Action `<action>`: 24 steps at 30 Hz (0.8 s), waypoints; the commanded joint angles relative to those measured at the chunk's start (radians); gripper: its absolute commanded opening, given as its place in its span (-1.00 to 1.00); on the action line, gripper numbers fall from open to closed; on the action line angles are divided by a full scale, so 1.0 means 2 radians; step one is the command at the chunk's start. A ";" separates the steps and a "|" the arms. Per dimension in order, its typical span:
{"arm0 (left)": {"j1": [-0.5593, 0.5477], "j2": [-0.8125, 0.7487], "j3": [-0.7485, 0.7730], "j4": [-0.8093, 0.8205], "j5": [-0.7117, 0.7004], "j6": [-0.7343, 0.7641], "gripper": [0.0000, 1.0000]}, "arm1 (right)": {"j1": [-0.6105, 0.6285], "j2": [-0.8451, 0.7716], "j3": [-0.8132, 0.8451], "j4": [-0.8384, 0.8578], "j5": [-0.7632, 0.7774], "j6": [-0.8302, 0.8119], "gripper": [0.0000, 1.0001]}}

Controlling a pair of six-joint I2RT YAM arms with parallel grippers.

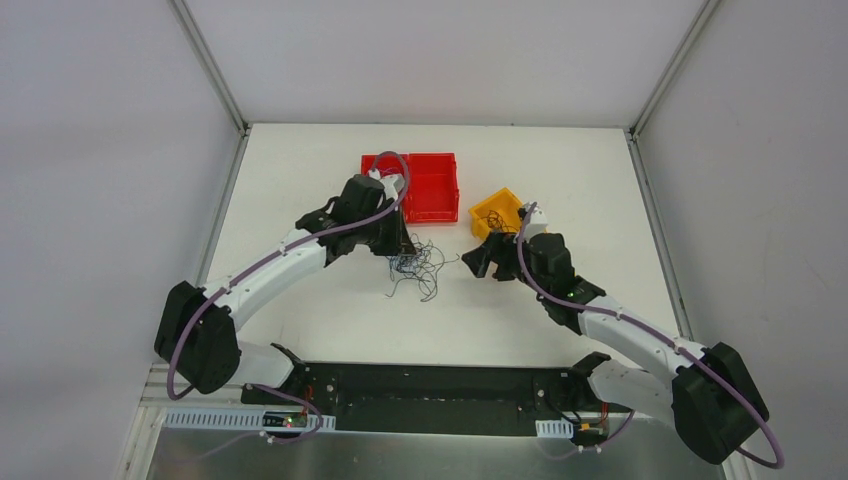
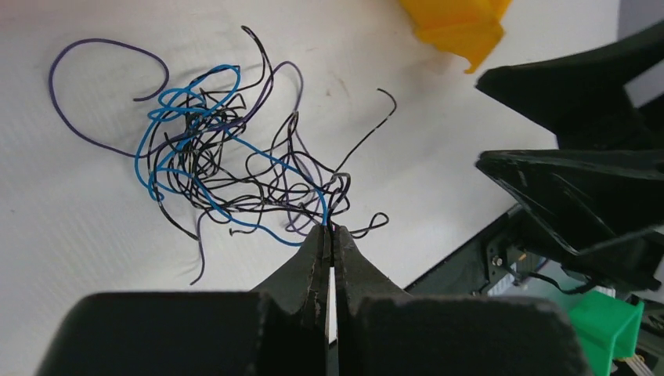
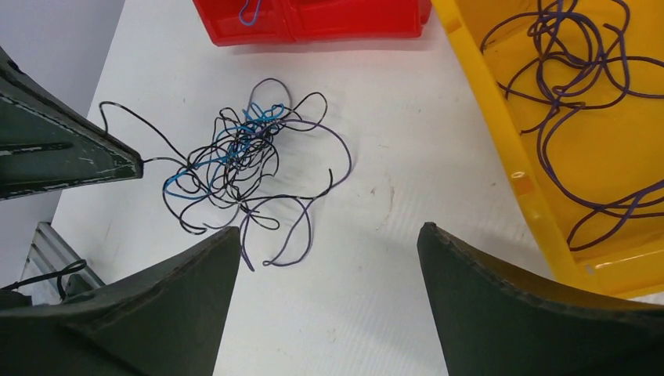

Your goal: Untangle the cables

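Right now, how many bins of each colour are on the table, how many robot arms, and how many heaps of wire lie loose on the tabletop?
red bins: 2
yellow bin: 1
robot arms: 2
tangle of cables on the tabletop: 1
Total: 6
The single wires in the tangle are too knotted to count.
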 commanded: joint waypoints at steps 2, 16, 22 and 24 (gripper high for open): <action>-0.011 -0.024 0.031 0.020 0.096 0.027 -1.00 | 0.005 -0.008 0.007 0.057 -0.059 -0.012 0.71; -0.056 -0.020 0.050 0.021 0.151 0.084 -1.00 | 0.034 0.006 0.008 0.088 -0.121 -0.036 0.56; -0.057 -0.036 0.058 0.021 0.133 0.085 -1.00 | 0.054 0.026 0.017 0.095 -0.146 -0.045 0.54; -0.057 -0.036 0.062 0.021 0.138 0.085 -1.00 | 0.062 0.034 0.021 0.095 -0.147 -0.047 0.49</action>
